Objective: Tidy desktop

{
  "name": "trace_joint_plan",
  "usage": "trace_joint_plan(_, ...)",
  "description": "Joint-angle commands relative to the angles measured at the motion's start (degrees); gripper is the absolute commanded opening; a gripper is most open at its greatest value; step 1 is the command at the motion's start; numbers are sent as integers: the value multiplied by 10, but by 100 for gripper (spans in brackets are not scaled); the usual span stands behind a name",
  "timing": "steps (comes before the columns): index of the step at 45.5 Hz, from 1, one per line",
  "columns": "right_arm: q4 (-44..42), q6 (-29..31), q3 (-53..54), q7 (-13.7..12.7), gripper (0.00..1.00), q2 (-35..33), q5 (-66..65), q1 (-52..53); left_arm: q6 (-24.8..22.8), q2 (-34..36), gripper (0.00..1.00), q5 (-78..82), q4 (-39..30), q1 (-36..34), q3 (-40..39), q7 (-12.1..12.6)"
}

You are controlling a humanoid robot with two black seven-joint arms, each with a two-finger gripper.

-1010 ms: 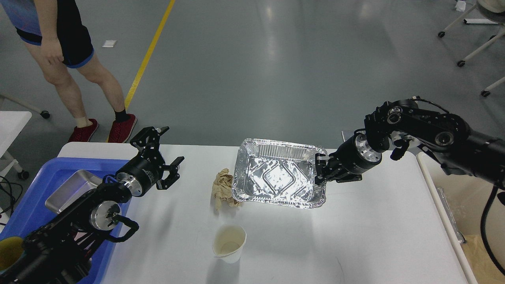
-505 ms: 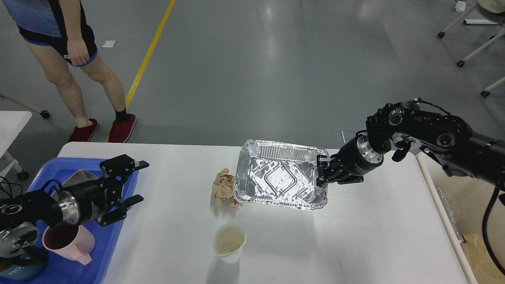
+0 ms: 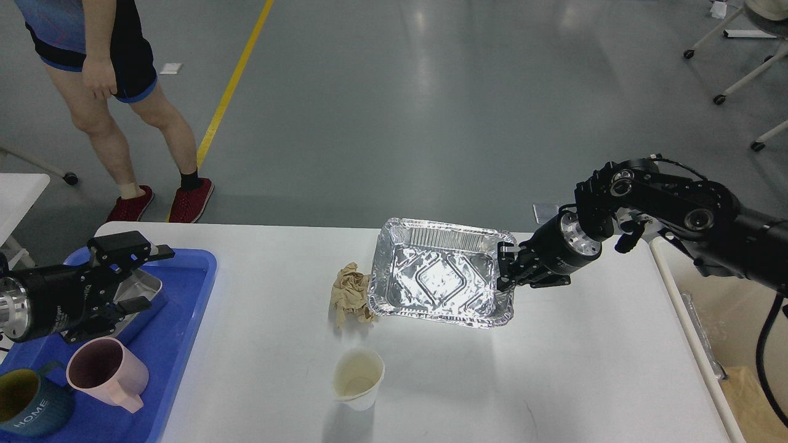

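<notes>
The white desktop holds a silver foil tray, a crumpled brown paper touching its left side, and a white paper cup standing nearer the front. My right gripper is shut on the foil tray's right rim. My left gripper is open and empty, above the blue tray at the desktop's left end. It partly hides a small metal pan in that tray.
A pink mug and a dark teal mug stand in the blue tray. A person stands beyond the far left corner. A bin sits off the right edge. A small side table is at the left.
My left arm has pulled back to the left, from over the desktop to above the blue tray, uncovering the mugs. The foil tray has shifted slightly right with my right gripper.
</notes>
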Motion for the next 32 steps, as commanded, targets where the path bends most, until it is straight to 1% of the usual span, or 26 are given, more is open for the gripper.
trace_joint_plan(1, 2, 0, 0, 0, 0, -1, 0, -4, -17, 27, 97, 8, -2, -3, 1, 19)
trace_joint_plan(6, 2, -1, 0, 0, 0, 0, 0, -5, -26, 47, 97, 14, -2, -3, 1, 28)
trace_joint_plan(14, 2, -3, 1, 0, 0, 0, 0, -5, -29, 62, 97, 16, -2, -3, 1, 30)
trace_joint_plan(32, 2, -4, 0, 0, 0, -1, -1, -6, -32, 62, 97, 16, -2, -3, 1, 30)
